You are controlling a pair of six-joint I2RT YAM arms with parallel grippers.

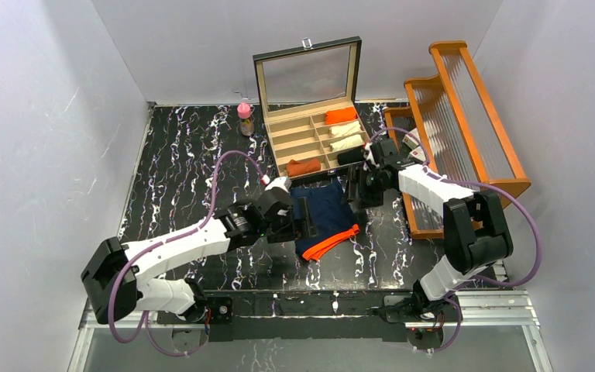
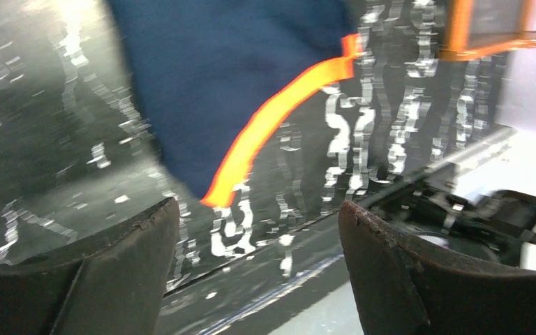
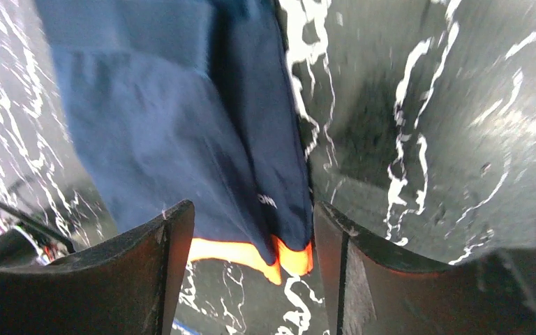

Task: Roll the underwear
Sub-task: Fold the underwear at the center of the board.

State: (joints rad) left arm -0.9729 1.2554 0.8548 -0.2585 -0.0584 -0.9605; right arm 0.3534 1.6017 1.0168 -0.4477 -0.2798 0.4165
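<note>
The navy blue underwear [image 1: 327, 219] with bright orange trim lies spread flat on the black marble table [image 1: 186, 178]. My left gripper [image 1: 302, 225] hovers at its left edge, open and holding nothing. In the left wrist view the underwear [image 2: 216, 84] lies ahead of the left gripper [image 2: 258, 230], with only tabletop between the fingers. My right gripper [image 1: 356, 191] is at the cloth's far right edge. In the right wrist view the right gripper [image 3: 251, 237] stands open above the underwear [image 3: 174, 139], whose orange hem shows between the fingers, not pinched.
An open wooden compartment box [image 1: 279, 147] stands behind the cloth, holding a rust-orange roll [image 1: 304, 166], an orange roll [image 1: 341, 115] and two cream rolls [image 1: 346, 136]. A pink-capped bottle [image 1: 245, 118] is left of it. A wooden rack [image 1: 465, 116] lines the right side.
</note>
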